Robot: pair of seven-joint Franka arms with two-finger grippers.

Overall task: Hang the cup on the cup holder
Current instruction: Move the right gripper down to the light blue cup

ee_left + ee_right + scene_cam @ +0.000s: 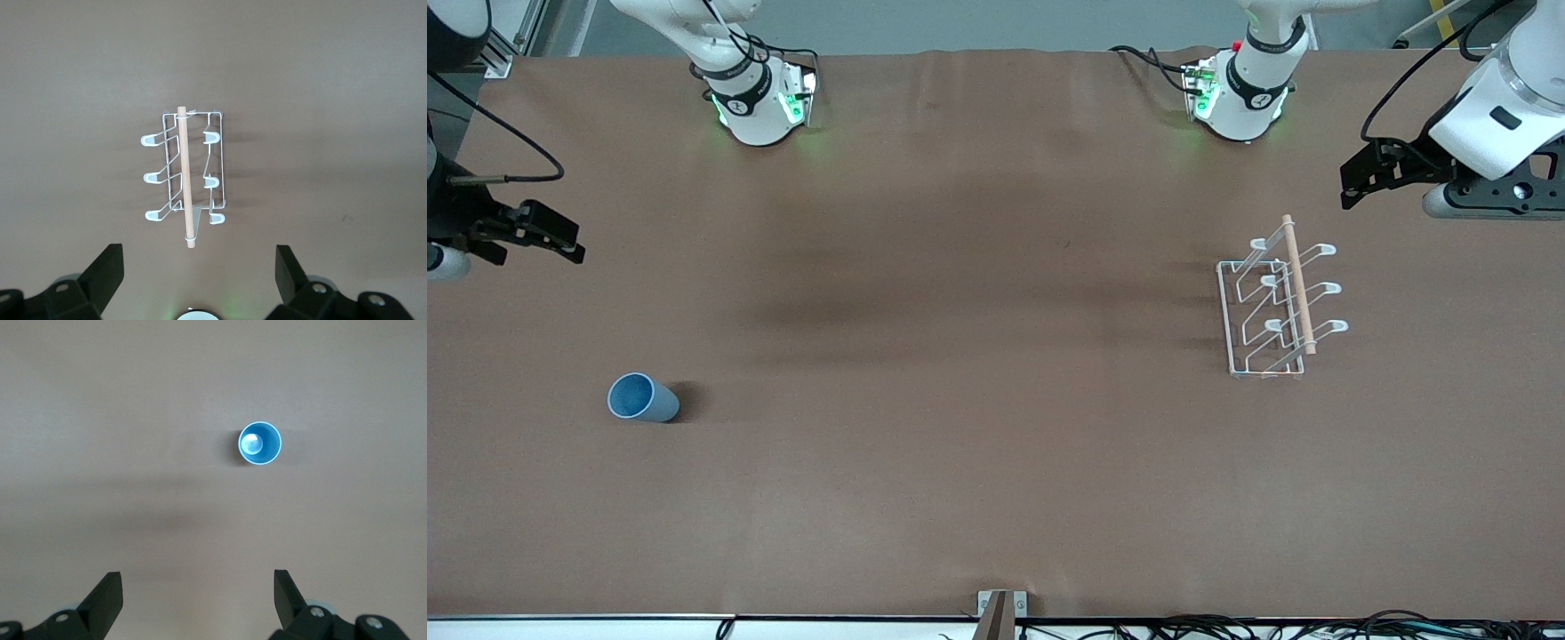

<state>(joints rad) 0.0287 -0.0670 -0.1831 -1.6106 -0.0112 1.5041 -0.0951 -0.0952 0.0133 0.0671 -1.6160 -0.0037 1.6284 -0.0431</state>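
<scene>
Plainly unlabelled, cup (643,397) and cup holder (1276,307) stand apart; left claw (195,267) and right claw (197,590) spread.

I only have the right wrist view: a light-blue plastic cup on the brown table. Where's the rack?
Observer: The white wire cup holder with its wooden rod stands toward the left arm's end of the table, well apart from the light-blue plastic cup.
Operator: Anything hanging on it?
Observer: No, its prongs are bare.
Operator: Left gripper?
Observer: The left gripper hangs open above the cup holder, holding nothing.
Operator: Mine?
Observer: The right gripper is open, empty.
</scene>
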